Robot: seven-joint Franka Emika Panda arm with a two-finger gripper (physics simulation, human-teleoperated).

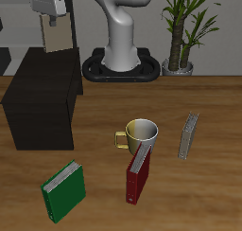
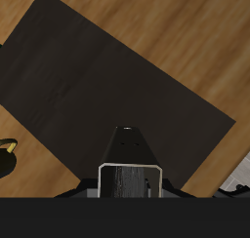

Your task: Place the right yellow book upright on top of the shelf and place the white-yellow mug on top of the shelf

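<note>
Bare shelf (image 1: 43,88) top under upright right yellow book (image 1: 55,33), fingers (image 1: 47,17) clamped on it.

Pretty even, soft light all over, no glare anywhere. The mug (image 1: 142,133) and books drop no visible shadows on the wooden surface (image 1: 203,187). The shelf (image 1: 43,107) is flat matte black, hardly any detail. Both renders are low-res and a bit blurry, maybe just the small size.

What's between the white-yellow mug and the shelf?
Nothing: only bare table separates the white-yellow mug from the shelf, seen in the exterior view.
</note>
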